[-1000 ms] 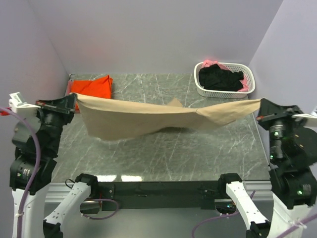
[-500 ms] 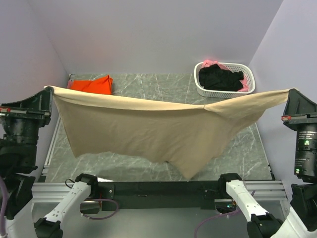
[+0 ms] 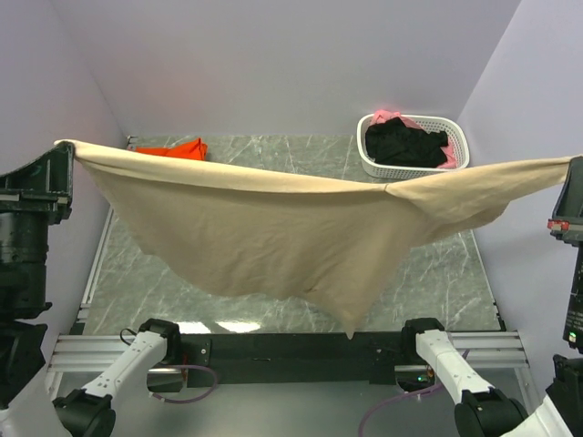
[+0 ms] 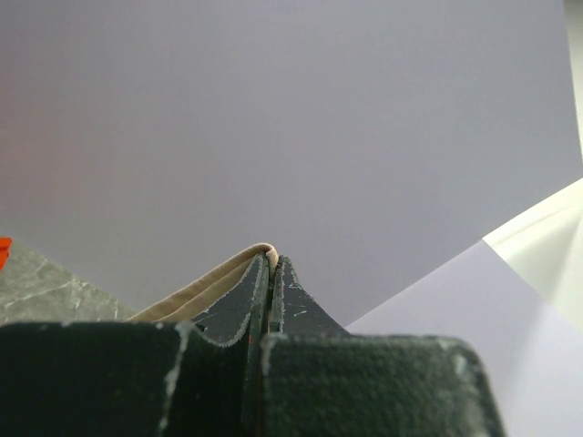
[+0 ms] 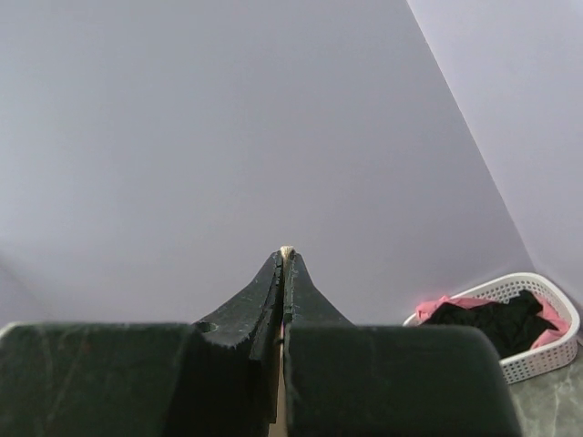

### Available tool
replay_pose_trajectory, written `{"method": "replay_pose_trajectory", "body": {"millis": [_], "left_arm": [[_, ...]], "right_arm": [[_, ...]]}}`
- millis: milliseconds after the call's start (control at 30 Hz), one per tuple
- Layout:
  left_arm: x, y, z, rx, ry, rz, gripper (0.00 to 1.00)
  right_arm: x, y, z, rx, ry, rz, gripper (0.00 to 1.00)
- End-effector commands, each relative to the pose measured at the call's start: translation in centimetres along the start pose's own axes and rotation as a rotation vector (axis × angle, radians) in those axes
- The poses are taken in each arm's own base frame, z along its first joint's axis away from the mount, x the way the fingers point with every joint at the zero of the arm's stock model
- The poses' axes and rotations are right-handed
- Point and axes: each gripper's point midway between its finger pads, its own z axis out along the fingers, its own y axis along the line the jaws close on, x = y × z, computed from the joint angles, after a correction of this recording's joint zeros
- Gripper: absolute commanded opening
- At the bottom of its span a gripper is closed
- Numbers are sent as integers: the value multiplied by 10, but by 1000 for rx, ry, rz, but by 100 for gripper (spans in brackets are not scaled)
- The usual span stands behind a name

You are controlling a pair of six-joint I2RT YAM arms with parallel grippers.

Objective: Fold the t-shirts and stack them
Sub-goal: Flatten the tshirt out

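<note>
A tan t-shirt [image 3: 273, 228] hangs spread wide in the air above the table, its lower edge drooping to a point near the front rail. My left gripper [image 3: 66, 147] is shut on its left corner, and a tan hem [image 4: 205, 284] pokes out beside the pinched fingers [image 4: 239, 305]. My right gripper [image 3: 574, 164] is shut on the right corner; a sliver of tan cloth [image 5: 286, 250] shows at the tips. An orange t-shirt [image 3: 173, 150] lies at the back left, half hidden behind the tan one. Black t-shirts [image 3: 405, 144] and a pink t-shirt [image 3: 390, 116] fill the basket.
A white slotted basket [image 3: 414, 168] stands at the back right of the marble table [image 3: 301, 150]. Lilac walls close in on the back and both sides. The black frame rail [image 3: 291, 346] runs along the near edge between the arm bases.
Both grippers have risen and pulled apart, lifting the tan t-shirt off the table and stretching it wide. Its hanging body has swung toward the front edge.
</note>
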Motion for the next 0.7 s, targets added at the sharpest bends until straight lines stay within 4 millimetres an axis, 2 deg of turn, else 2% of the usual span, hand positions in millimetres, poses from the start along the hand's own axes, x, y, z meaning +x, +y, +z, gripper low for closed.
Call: {"method": "replay_pose_trajectory", "body": {"millis": [0,33,100,133,167,333,367,400,467,500,533,567,600,633,667], "left_arm": [[-1,3,20,-18,-45,25,1],[3,8,25,-31,-44,26,1],[15,22,42,-81,-41,41,1],[19,27,48,-97,-40,45,1],[30,36,60,-127,-22,62,1],[52,58,99,-201,-21,108,1],[59,65,110,-226,-13,127,1],[63,68,115,-235,-10,135,1],[71,72,134,-251,-10,155,1],[73,71,142,-244,-9,176,1],[74,70,150,-242,-15,182,1],[79,68,167,-242,-17,186,1],[81,64,176,-228,-12,217,1],[83,62,186,-220,-11,228,1],[84,53,205,-204,-17,233,1]], "right_arm": [[5,-3,22,17,-30,-54,0],[9,-2,30,11,-33,-61,0],[34,-6,49,14,12,-93,0],[37,-4,57,5,7,-94,0],[50,-8,65,13,28,-111,0],[83,-8,100,-9,59,-144,0],[97,-9,109,-19,89,-161,0],[104,-10,116,-13,98,-168,0],[109,-9,128,-15,102,-176,0],[121,-10,141,-11,123,-184,0],[122,-6,150,-23,109,-179,0],[121,-1,158,-34,100,-164,0],[138,-2,176,-30,129,-169,0],[139,7,186,-65,121,-160,0],[126,19,193,-94,86,-144,0]]}}
